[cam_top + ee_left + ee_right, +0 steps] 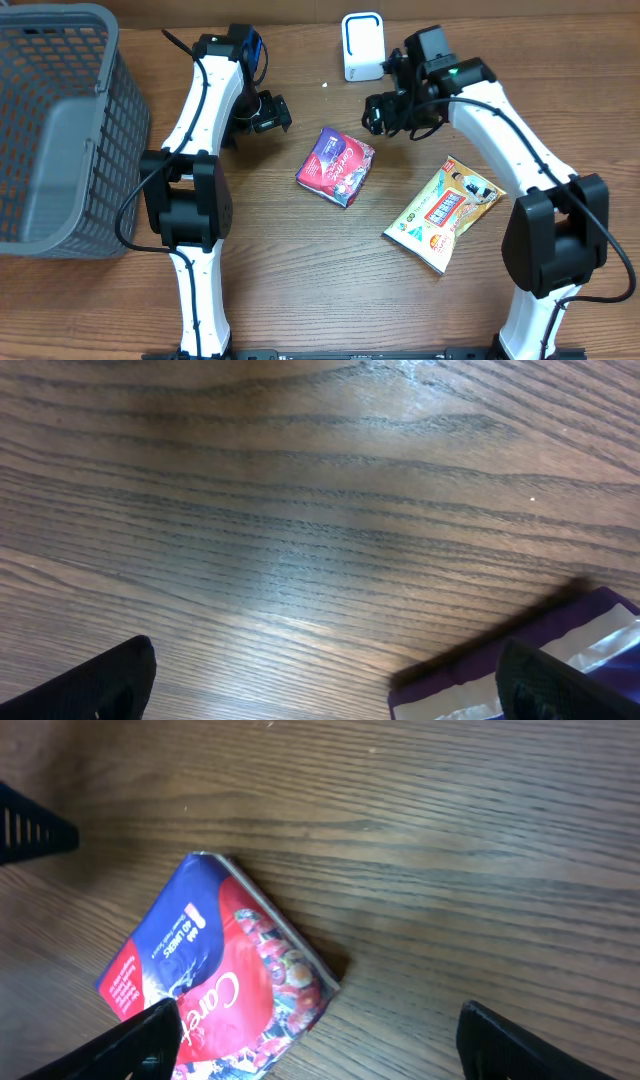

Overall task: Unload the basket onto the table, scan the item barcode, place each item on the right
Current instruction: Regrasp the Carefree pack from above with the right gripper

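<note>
R gripper (385, 113) jaws spread, empty, arm stretched fwd, aimed at red-purple pkt (336, 166); L gripper (268, 111) spread too, empty.

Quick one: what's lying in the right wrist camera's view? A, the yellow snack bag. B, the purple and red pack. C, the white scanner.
B: the purple and red pack lies on the wooden table just below that camera.
</note>
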